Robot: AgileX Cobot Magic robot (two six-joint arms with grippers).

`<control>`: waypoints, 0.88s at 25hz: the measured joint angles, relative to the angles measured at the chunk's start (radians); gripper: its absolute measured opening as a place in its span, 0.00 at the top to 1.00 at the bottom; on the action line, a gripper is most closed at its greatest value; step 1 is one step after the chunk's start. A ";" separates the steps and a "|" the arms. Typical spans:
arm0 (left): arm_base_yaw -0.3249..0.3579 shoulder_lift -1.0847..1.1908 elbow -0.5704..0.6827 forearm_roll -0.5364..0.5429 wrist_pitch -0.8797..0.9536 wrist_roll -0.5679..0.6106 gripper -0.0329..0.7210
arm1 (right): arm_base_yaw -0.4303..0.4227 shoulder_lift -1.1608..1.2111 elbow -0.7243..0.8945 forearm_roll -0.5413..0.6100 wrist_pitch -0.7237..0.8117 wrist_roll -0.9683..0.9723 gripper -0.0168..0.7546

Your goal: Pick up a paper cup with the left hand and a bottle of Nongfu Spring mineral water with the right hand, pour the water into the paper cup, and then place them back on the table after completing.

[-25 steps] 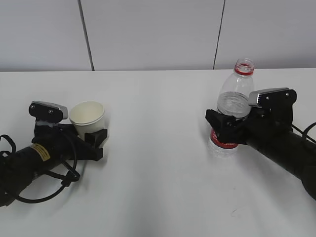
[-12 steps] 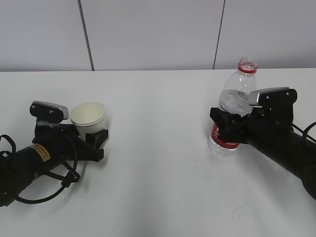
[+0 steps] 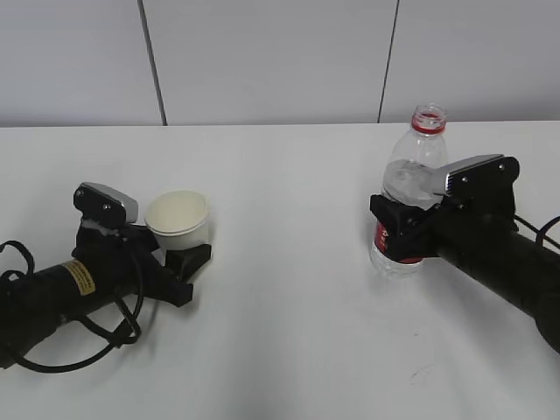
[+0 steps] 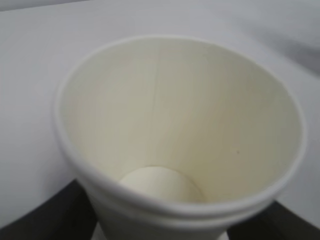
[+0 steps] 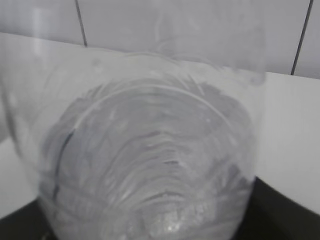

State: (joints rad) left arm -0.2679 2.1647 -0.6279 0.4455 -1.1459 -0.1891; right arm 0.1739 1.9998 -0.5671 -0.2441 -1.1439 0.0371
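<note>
A cream paper cup [image 3: 178,220] sits between the fingers of my left gripper [image 3: 184,249], which is shut on it low over the white table [image 3: 289,289]. In the left wrist view the cup [image 4: 180,125] fills the frame, empty and dry inside, with dark fingers [image 4: 45,215] at its base. My right gripper [image 3: 401,229] is shut on the uncapped clear bottle [image 3: 416,162] at its red label, bottle upright, base at the table. Water [image 3: 409,185] fills it to about the shoulder. In the right wrist view the bottle [image 5: 150,150] fills the frame.
A pale grey panelled wall [image 3: 280,61] runs behind the table's far edge. A black cable [image 3: 79,350] loops by the left arm. Open tabletop lies between the two arms.
My left gripper has moved right and a little nearer with the cup in it. The right gripper has hardly moved; the bottle has straightened slightly.
</note>
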 joint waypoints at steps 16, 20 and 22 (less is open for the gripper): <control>-0.046 0.000 -0.047 0.145 0.002 -0.067 0.36 | 0.000 -0.168 -0.041 -0.092 0.325 -0.084 0.39; -0.050 0.000 -0.083 0.188 0.002 -0.097 0.36 | 0.000 -0.204 -0.071 -0.150 0.410 -0.084 0.39; -0.050 0.000 -0.101 0.215 0.002 -0.113 0.36 | 0.000 -0.213 -0.097 -0.183 0.454 -0.085 0.39</control>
State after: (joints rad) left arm -0.3182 2.1647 -0.7286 0.6602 -1.1436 -0.3016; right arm 0.1739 1.7870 -0.6646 -0.4275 -0.6903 -0.0482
